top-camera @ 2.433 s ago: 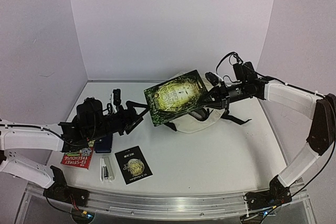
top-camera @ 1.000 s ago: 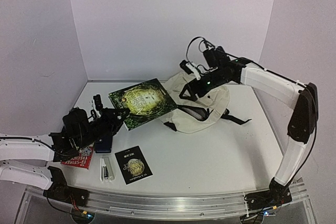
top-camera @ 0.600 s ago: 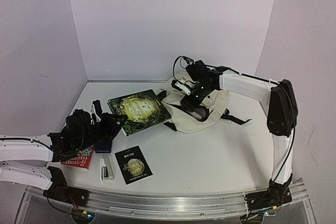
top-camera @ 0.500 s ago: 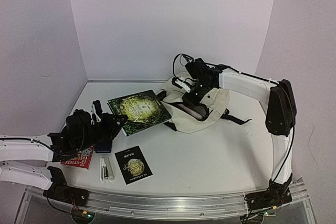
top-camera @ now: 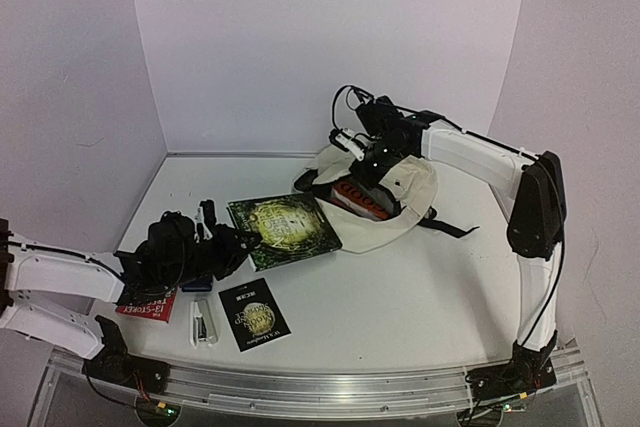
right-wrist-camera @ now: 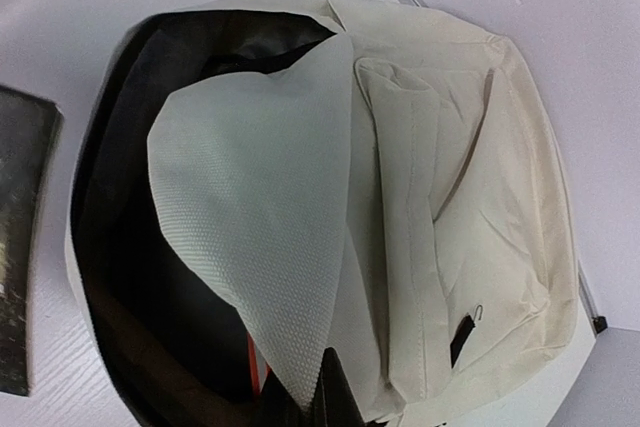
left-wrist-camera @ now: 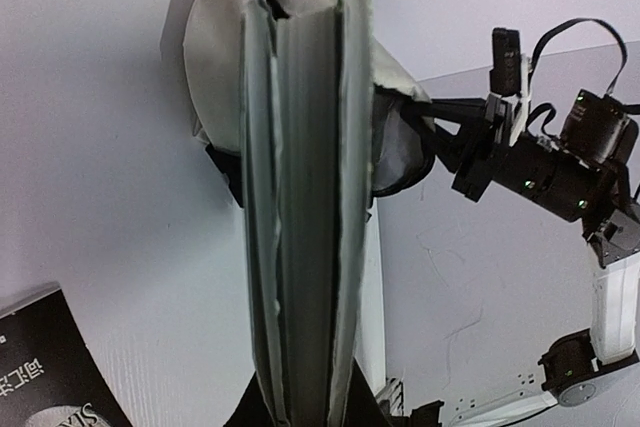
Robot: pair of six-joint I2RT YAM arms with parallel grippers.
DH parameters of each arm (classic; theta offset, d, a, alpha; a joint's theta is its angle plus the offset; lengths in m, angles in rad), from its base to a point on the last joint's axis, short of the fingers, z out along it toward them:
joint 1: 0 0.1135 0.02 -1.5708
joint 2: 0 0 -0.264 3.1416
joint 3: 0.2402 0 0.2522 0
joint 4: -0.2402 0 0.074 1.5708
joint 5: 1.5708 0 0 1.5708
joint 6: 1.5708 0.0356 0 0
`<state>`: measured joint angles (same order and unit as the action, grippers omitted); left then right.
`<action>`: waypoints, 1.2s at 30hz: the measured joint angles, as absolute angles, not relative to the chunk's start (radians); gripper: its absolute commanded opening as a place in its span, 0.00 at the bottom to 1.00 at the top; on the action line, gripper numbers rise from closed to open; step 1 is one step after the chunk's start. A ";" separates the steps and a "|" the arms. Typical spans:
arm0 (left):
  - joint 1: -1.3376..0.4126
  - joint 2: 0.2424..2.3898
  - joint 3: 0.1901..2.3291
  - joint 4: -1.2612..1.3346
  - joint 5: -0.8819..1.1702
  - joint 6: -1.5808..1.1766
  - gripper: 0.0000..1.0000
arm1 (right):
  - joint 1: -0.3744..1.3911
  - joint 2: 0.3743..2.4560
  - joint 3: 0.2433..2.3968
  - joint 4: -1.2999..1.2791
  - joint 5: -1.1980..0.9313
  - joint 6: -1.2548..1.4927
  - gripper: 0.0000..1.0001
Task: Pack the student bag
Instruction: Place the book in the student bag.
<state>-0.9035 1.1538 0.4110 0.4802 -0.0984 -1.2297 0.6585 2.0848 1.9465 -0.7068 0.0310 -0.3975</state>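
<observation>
Right fingers (right-wrist-camera: pixel 333 399) clamp student bag (top-camera: pixel 405 229) — mouth leftward.

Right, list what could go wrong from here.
The right end effector pinches only a thin flap of the bag; the fabric may slip out and the opening collapse. The left end effector grips the book by one edge, so it could tilt or snag on the bag's rim.
</observation>
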 measured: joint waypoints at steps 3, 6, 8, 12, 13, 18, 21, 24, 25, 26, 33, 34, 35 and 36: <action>-0.903 1.243 0.434 0.531 -0.046 -1.231 0.00 | 0.657 2.070 1.946 -0.713 -0.010 -0.370 0.00; -0.903 1.313 0.462 0.578 -0.002 -1.232 0.00 | 0.655 2.044 1.946 -0.720 -0.053 -0.340 0.00; -0.903 1.354 0.483 0.614 0.024 -1.233 0.00 | 0.655 2.024 1.945 -0.720 -0.078 -0.324 0.00; -0.901 1.417 0.518 0.681 0.062 -1.237 0.00 | 0.654 1.971 1.935 -0.722 -0.133 -0.298 0.00; -0.899 1.429 0.525 0.697 0.070 -1.240 0.00 | 0.653 1.959 1.930 -0.724 -0.147 -0.294 0.00; -0.876 1.483 0.541 0.785 0.093 -1.277 0.00 | 0.653 1.914 1.895 -0.727 -0.199 -0.281 0.00; -0.853 1.524 0.541 0.840 0.082 -1.312 0.00 | 0.653 1.906 1.872 -0.727 -0.221 -0.275 0.00; -0.832 1.579 0.547 0.878 0.052 -1.339 0.00 | 0.653 1.906 1.861 -0.727 -0.245 -0.264 0.00; -0.828 1.602 0.557 0.883 0.041 -1.344 0.00 | 0.653 1.906 1.860 -0.727 -0.253 -0.260 0.00; -0.826 1.636 0.578 0.888 0.028 -1.349 0.00 | 0.653 1.906 1.860 -0.727 -0.260 -0.254 0.00; -0.825 1.923 0.838 0.943 -0.011 -1.401 0.01 | 0.653 1.908 1.861 -0.726 -0.322 -0.202 0.00; -0.826 1.957 0.874 0.949 -0.014 -1.408 0.02 | 0.653 1.910 1.862 -0.726 -0.331 -0.193 0.00; -0.826 1.995 0.914 0.952 -0.017 -1.415 0.05 | 0.653 1.914 1.865 -0.727 -0.339 -0.186 0.00; -0.828 2.035 0.958 0.952 -0.020 -1.421 0.09 | 0.653 1.920 1.872 -0.727 -0.347 -0.180 0.00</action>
